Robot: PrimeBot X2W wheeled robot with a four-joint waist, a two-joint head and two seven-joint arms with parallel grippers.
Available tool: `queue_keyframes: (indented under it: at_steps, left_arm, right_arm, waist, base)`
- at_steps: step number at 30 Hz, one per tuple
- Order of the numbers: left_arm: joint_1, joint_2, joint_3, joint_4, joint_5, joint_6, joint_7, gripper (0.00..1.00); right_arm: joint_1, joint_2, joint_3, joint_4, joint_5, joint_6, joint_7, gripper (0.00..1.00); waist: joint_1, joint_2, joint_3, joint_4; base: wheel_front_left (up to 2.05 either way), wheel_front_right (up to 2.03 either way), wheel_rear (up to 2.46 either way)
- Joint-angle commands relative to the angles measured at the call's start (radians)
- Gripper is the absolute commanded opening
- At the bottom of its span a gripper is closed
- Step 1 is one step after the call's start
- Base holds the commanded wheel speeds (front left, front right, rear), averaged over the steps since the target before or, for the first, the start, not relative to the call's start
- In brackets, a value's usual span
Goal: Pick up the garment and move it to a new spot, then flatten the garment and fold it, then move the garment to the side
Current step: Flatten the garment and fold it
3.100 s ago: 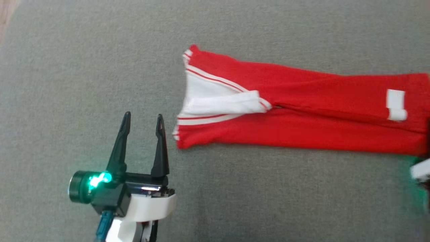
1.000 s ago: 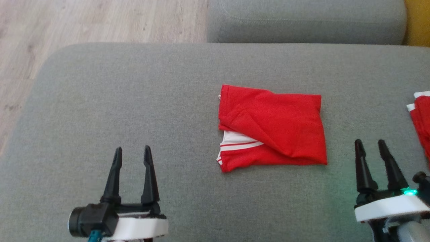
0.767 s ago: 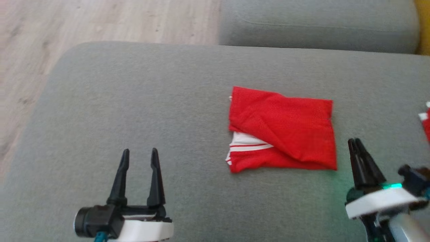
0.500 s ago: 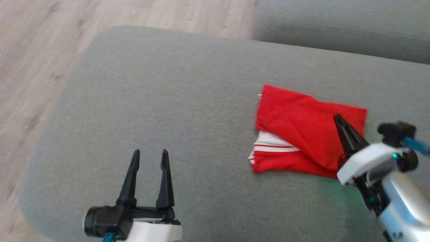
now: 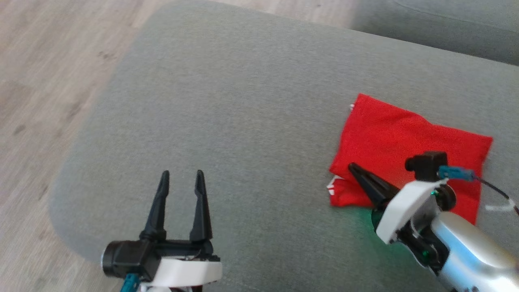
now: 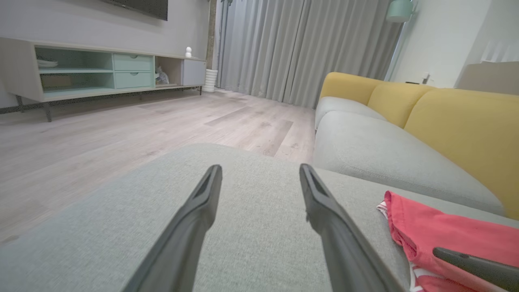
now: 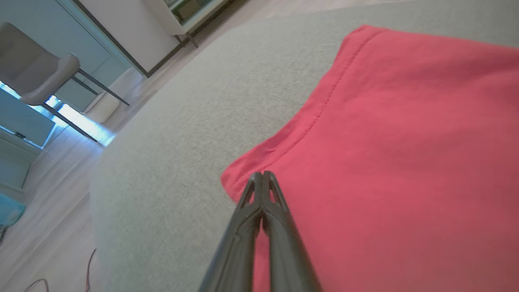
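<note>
The garment [image 5: 409,142] is a red piece with white trim, folded into a rough rectangle on the right part of the grey seat cushion [image 5: 243,101]. My right gripper [image 5: 352,167] is shut with nothing between its fingers, and its tips lie over the garment's near left edge. In the right wrist view the closed tips [image 7: 261,175] sit at the hem of the red cloth [image 7: 405,142]. Well to the left of the garment, my left gripper [image 5: 181,176] hovers open above bare cushion. In the left wrist view its fingers [image 6: 261,170] are spread, with the garment [image 6: 446,235] at the lower right.
Wooden floor [image 5: 48,61] lies beyond the cushion's rounded left edge. A second grey cushion [image 5: 446,24] sits at the far right, with yellow backrests [image 6: 466,121] behind. A low cabinet [image 6: 81,73] stands across the room.
The head camera has swung, shifting the whole scene right. The long garment now lies folded. My right gripper has shut and moved left over the garment's near edge; the left stays open.
</note>
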Motion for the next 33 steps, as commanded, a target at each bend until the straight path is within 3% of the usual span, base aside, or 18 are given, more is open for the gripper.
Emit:
queue_keyframes:
  at_steps: [1,2,3,4,9,13,14,17,20,25,33]
  left_arm:
    - [-0.033,-0.002,0.044,-0.038,0.014,0.001,-0.005,1.0]
    - [-0.03,-0.002,0.052,-0.041,0.018,0.001,-0.005,1.0]
    - [-0.028,-0.002,0.059,-0.044,0.022,-0.001,-0.005,1.0]
    - [-0.025,-0.002,0.068,-0.049,0.027,-0.002,-0.005,1.0]
    - [-0.016,-0.002,0.099,-0.057,0.039,-0.02,-0.005,1.0]
    - [-0.001,-0.002,0.131,-0.061,0.05,-0.025,-0.005,1.0]
    - [-0.001,-0.002,0.131,-0.061,0.05,-0.025,-0.005,1.0]
    - [0.019,-0.002,0.153,-0.057,0.064,-0.023,-0.005,1.0]
    - [0.048,-0.002,0.168,-0.055,0.075,-0.02,-0.005,1.0]
    - [0.116,-0.002,0.196,-0.062,0.092,-0.014,-0.005,1.0]
    - [0.159,-0.002,0.213,-0.061,0.111,-0.027,-0.005,1.0]
  right_arm:
    - [0.025,-0.049,0.014,-0.066,0.015,-0.001,-0.046,0.0]
    - [0.031,-0.063,0.014,-0.091,0.013,-0.001,-0.076,0.0]
    - [0.04,-0.077,0.008,-0.109,0.006,-0.001,-0.11,0.35]
    - [0.046,-0.087,0.001,-0.122,-0.009,-0.001,-0.144,1.0]
    - [0.099,-0.084,-0.117,-0.132,-0.146,-0.001,-0.276,1.0]
    - [0.186,0.018,-0.324,-0.203,-0.276,-0.001,-0.287,1.0]
    - [0.186,0.018,-0.324,-0.203,-0.276,-0.001,-0.287,1.0]
    - [0.285,0.098,-0.47,-0.284,-0.415,-0.001,-0.287,1.0]
    - [0.376,0.154,-0.568,-0.336,-0.568,-0.001,-0.287,1.0]
    - [0.502,0.248,-0.669,-0.418,-0.712,-0.001,-0.287,1.0]
    - [0.572,0.317,-0.71,-0.454,-0.788,-0.001,-0.287,1.0]
  waist:
    - [-0.0001,0.0,-0.002,-0.045]
    - [-0.0001,0.0,-0.004,-0.069]
    - [-0.0001,0.0,-0.006,-0.091]
    - [-0.0001,0.0,-0.008,-0.119]
    - [-0.0001,0.0,-0.028,-0.24]
    - [-0.0001,0.0,-0.053,-0.324]
    - [-0.0001,0.0,-0.053,-0.324]
    - [-0.0001,0.0,-0.084,-0.363]
    - [-0.0001,0.0,-0.118,-0.38]
    - [-0.0001,0.0,-0.169,-0.386]
    - [-0.0001,0.0,-0.196,-0.372]
  base:
    - [0.0,0.0,0.0]
    - [0.0,0.0,0.0]
    - [0.0,0.0,0.0]
    - [0.0,0.0,0.0]
    - [0.0,0.0,0.0]
    - [0.0,0.0,0.0]
    - [0.0,0.0,0.0]
    - [0.0,0.0,0.0]
    - [0.0,0.0,0.0]
    - [0.0,0.0,0.0]
    - [0.0,0.0,0.0]
